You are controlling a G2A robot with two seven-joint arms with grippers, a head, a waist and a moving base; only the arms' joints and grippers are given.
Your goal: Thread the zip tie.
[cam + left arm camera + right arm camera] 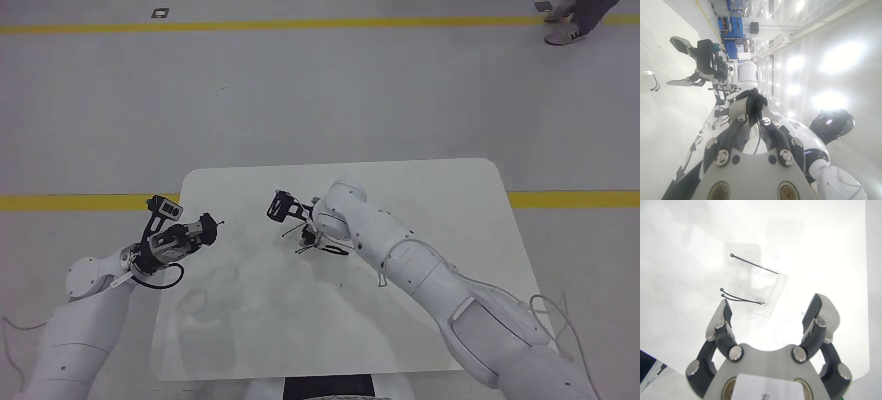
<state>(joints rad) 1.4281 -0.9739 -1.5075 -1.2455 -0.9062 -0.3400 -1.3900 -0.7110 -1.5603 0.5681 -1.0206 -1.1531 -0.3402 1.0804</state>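
**Left hand** [205,229]: left of centre in the top view, at the table's left edge. The fingers are closed together on the held zip tie.

**Held zip tie** [754,106]: a thin black plastic strip, taken to be a zip tie. In the top view a short end pokes past the fingertips toward the right of the frame. The rest trails back between the fingers. Its head cannot be made out.

**Right hand** [769,311]: at the centre of the top view, pointed down at the table. The fingers are spread wide and hold nothing.

**Loose zip ties** [743,299]: three thin black plastic strips with small square heads, lying flat. In the top view they sit at frame centre, under the right hand and well apart to the right of the left hand. Two form a crossing pair, and the third lies apart from them, roughly parallel.

**Clear plastic pouch** [777,289]: flat, square and transparent. The tails of the three strips rest on it, and their heads lie at or just past one edge.

**Table** [440,200]: white, with rounded corners.

**Relation for the coming move:** the right hand is much the nearer, and the strips lie just ahead of its open fingertips. Their long axes run across its reach, roughly in line with the gap between its fingers. It would probably have to turn at the wrist before it could close across one strip.
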